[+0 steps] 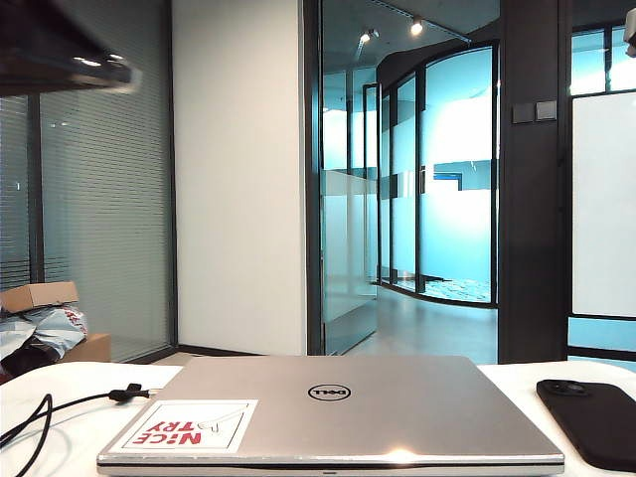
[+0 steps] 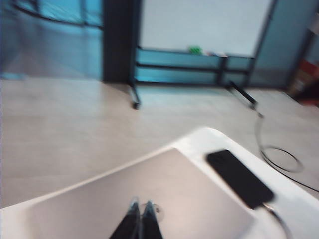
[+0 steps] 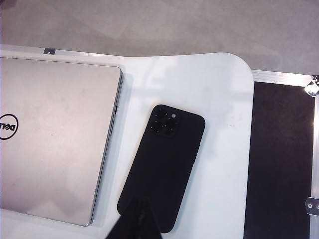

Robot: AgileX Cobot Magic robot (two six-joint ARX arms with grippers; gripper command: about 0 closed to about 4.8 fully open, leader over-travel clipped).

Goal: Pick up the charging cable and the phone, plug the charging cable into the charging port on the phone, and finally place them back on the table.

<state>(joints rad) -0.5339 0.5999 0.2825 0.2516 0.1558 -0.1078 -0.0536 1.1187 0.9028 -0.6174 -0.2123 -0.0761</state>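
Your phone (image 3: 162,167) lies flat on the white table (image 3: 219,99), back up, just beside the edge of the closed silver laptop (image 3: 55,139) with a strip of bare table between them. In the right wrist view its long axis runs at a slant to the laptop's edge: the camera-bump end points away from your right hand (image 3: 142,224) and leans off from the laptop, while the opposite end sits nearer the laptop. Your right hand hangs directly over that near end; its dark fingers are pressed together with no gap and nothing between them. Whether the tips touch the case you cannot tell.

In the exterior view the phone sits at the right of the laptop, and a cable other than the one plugged into the phone lies at the left of it, well apart from the phone with the laptop between. The cord curves across the table, and its small black clip (image 1: 129,394) rests near the laptop's far left corner. The plug tip cannot be made out.

Your left hand (image 2: 139,221) hovers above the laptop lid in its own blurred wrist view, fingers nearly shut. From there the phone (image 2: 239,177) lies ahead and off to one side, its long axis angled across the table, well apart from that hand.
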